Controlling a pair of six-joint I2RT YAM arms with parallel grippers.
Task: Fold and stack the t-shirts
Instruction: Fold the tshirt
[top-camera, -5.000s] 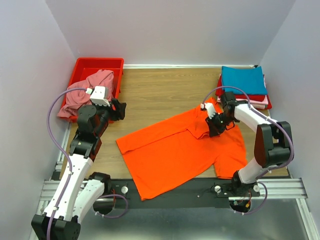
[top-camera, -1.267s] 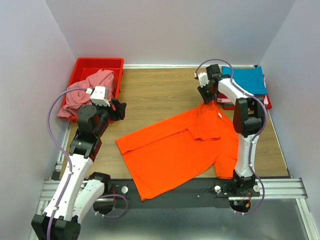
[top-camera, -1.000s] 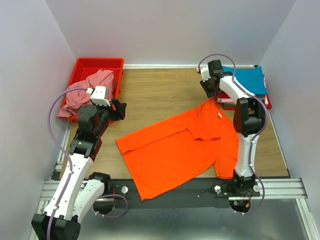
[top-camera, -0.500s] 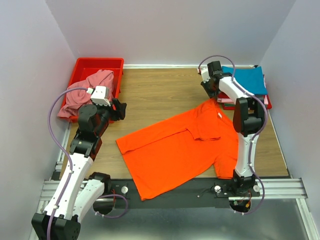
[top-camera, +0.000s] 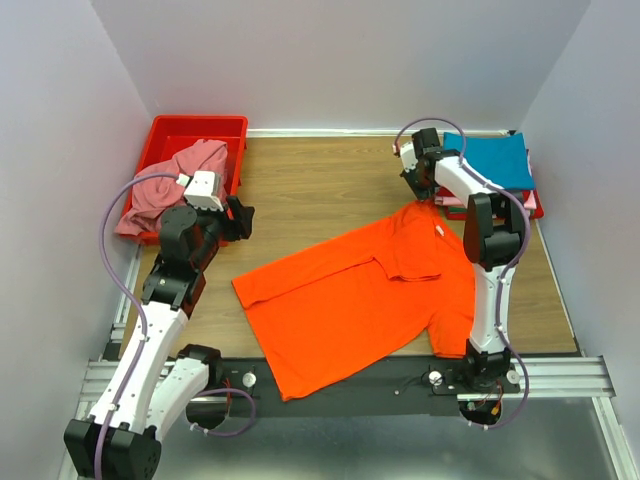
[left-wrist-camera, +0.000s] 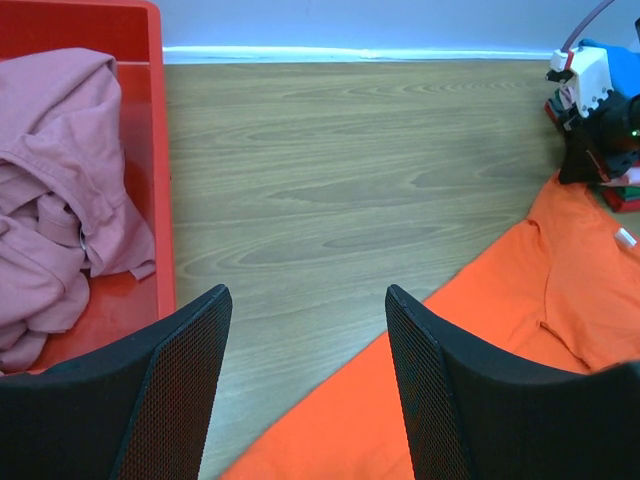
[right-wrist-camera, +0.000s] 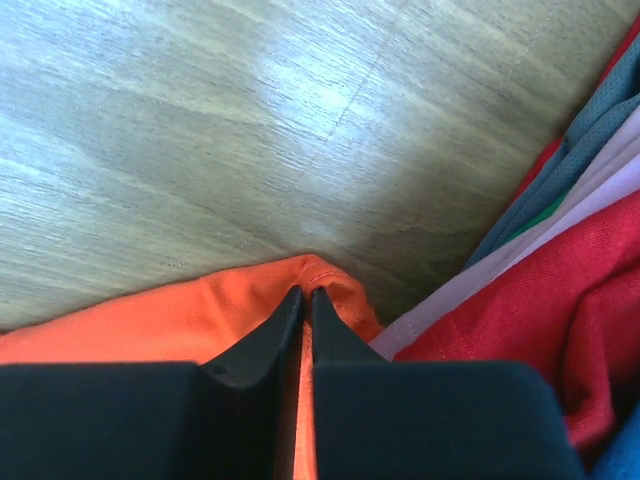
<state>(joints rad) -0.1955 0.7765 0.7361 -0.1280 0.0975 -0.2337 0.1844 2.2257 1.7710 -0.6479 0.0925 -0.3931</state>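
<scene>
View from above of a wooden desk (top-camera: 320, 185) with white walls on three sides and two robot arms mounted at its 6 o'clock edge.

An orange t-shirt (top-camera: 365, 300) lies spread flat across the middle of the desk, running from the centre toward 5 o'clock. One sleeve is folded in over the chest, and a small white label (top-camera: 438, 232) shows near the collar. The shirt's far tip points toward 1 o'clock.

The right pincer (top-camera: 426, 196) is down at that tip. In the wrist view its two black fingers (right-wrist-camera: 250, 350) are pressed almost together, with only a thin slit between them. The orange hem bunches up around their ends – the pincer is holding the shirt's edge against the desk.

Just beside that tip, at 2 o'clock, sits a stack of folded t-shirts (top-camera: 495, 180). A teal t-shirt (top-camera: 487, 158) is on top, with pale pink and red layers showing underneath. The stack nearly touches the pinched hem.

At 10 o'clock stands a red bin (top-camera: 165, 128). A crumpled dusty pink t-shirt (top-camera: 175, 180) is heaped inside it, and part of it hangs over the rim nearest the left wall.

The left pincer (left-wrist-camera: 305, 300) hangs above bare wood between the bin and the orange shirt, just right of the bin wall. Its fingers are spread wide, it holds nothing, and it is well apart from the right arm.
</scene>
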